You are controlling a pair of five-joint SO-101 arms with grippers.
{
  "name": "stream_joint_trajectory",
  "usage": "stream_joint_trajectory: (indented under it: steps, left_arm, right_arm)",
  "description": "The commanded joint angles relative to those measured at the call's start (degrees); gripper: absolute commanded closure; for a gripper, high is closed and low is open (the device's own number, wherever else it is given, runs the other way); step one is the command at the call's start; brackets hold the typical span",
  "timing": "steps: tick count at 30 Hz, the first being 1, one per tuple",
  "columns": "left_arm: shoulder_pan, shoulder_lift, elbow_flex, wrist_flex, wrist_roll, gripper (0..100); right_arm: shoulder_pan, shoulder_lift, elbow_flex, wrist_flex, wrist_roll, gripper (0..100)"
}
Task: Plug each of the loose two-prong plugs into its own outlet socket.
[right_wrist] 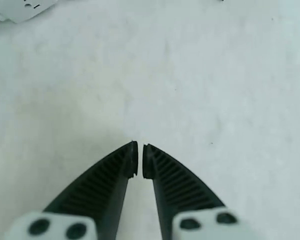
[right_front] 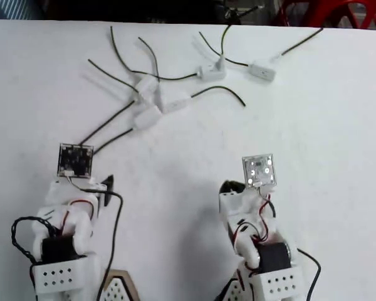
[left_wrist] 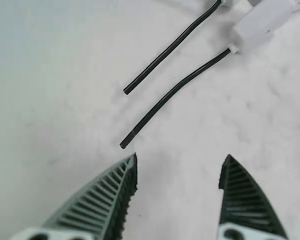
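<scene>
Several white plugs and sockets on short black wires lie scattered at the far middle of the white table, among them one piece [right_front: 147,117], another [right_front: 211,72] and a third [right_front: 262,70]. My left arm [right_front: 66,213] sits at the near left. Its gripper [left_wrist: 180,162] is open over bare table, just short of two loose wire ends [left_wrist: 123,144]. One wire runs to a white connector [left_wrist: 262,22] farther off. My right arm [right_front: 254,226] sits at the near right, and its gripper [right_wrist: 140,160] is shut on nothing above bare table. A white connector piece [right_wrist: 20,7] lies well ahead of it.
The table's far edge [right_front: 175,24] runs behind the connectors, with dark clutter and a red object [right_front: 329,11] beyond it. Black cables [right_front: 116,219] trail from both arm bases at the near edge. Bare tabletop [right_front: 188,163] lies between the arms and the connectors.
</scene>
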Motion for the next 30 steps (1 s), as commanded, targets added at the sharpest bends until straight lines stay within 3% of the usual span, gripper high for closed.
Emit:
stream_joint_trajectory:
  steps: [1, 9, 19, 23, 26, 30]
  left_arm:
    - [0.7, -0.6, 0.0, -1.8, 0.6, 74]
    - [1.0, -0.7, -3.3, 2.6, 1.0, 74]
    - [6.1, -0.7, -3.3, 6.0, 1.9, 74]
    - [7.9, -0.7, -3.3, 5.5, 1.1, 84]
    - [10.2, -0.7, -3.3, 5.5, -4.9, 93]
    - [10.4, -0.7, -3.6, 5.5, -5.2, 96]
  right_arm:
    - [0.5, 0.1, 0.2, 0.6, -0.1, 98.1]
    - [0.5, -1.0, 1.1, 2.7, -0.1, 98.1]
    - [0.5, -1.0, 1.1, 6.4, -0.1, 98.1]
    - [0.5, -1.0, 1.1, 10.3, -0.1, 98.1]
    - [0.5, -1.0, 1.1, 11.5, -0.1, 98.1]
    - [0.5, -1.0, 1.1, 11.5, -0.1, 98.1]
